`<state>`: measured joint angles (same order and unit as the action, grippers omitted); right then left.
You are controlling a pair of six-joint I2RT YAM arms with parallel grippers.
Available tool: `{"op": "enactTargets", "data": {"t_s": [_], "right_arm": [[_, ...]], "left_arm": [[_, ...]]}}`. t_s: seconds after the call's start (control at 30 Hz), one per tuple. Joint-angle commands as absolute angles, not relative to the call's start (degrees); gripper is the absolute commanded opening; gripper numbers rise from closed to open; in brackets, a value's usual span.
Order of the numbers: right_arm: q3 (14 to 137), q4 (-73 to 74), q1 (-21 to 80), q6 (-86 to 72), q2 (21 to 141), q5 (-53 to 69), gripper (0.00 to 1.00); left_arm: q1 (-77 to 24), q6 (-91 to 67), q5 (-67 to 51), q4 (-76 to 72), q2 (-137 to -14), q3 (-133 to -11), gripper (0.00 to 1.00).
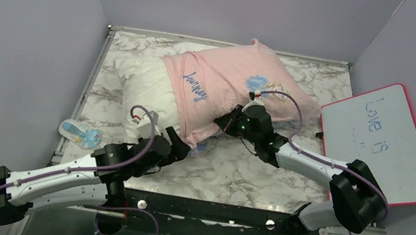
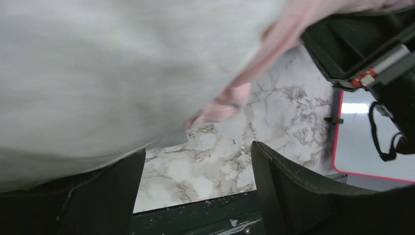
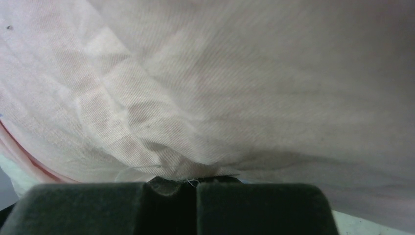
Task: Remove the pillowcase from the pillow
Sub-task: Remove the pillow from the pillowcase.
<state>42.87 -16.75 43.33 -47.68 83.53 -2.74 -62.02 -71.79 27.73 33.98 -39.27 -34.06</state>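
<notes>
At the near edge, two arms rise from a black metal rail and reach over the tabletop point(image 1: 248, 169), a smooth white surface with grey marble veins. The left hand point(image 1: 178, 144) hovers at the near left corner of the bedding. Its two matt black fingers point(image 2: 293, 191) are spread wide and nothing is between them; only the marble shows in the gap. Over one finger hangs the soft white bulge of the pillow point(image 2: 98, 73), and beside it a thin pink hem of the pillowcase point(image 2: 230, 98). Left of this arm, near the tabletop's edge, lies a small flat packet point(image 1: 80, 133), blue and white.

A little further in, the right hand point(image 1: 227, 122) is at the near edge of the pillowcase. Its fingers point(image 3: 244, 205) are pressed together and pinch a fold of the pale pink cloth. The cloth has a fine woven texture, and its creases run together to the place where the fingers meet.

The pillowcase covers the right part of the pillow, pink side up, with blue cursive "Journey" and a faint blue print. The pillow, plump and wrinkled, sticks out of the open end on the left. Both lie diagonally across the middle and far part of the tabletop.

At the right edge is a rectangular whiteboard point(image 1: 380, 140) with rounded corners, a pink frame and blue handwriting.
</notes>
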Motion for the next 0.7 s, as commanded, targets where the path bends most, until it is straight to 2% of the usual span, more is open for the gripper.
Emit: {"op": "enactTargets", "data": {"t_s": [0.0, 0.13, 0.33, 0.57, 0.67], "right_arm": [[44.43, -16.34, 42.10, -45.43, 83.16, -4.17, 0.01], [43.14, -16.47, 42.14, -46.29, 82.45, -1.96, 0.00], [40.90, -16.35, 42.12, -47.68, 80.10, -0.50, 0.01], [38.63, -14.67, 42.10, -48.16, 76.08, -0.80, 0.01], [37.09, -14.22, 42.10, -47.99, 74.13, -1.24, 0.01]], "left_arm": [[-62.30, -84.21, 35.71, 41.63, -35.28, -28.50, 0.83], [-62.31, -88.00, 40.99, 40.70, -32.69, -25.20, 0.87], [-62.25, -87.70, 53.42, 39.64, -32.33, -27.47, 0.89], [-62.23, -87.80, 64.54, 38.80, -37.86, -31.15, 0.87], [-62.14, -86.31, 67.25, 38.90, -39.18, -32.50, 0.80]]}}
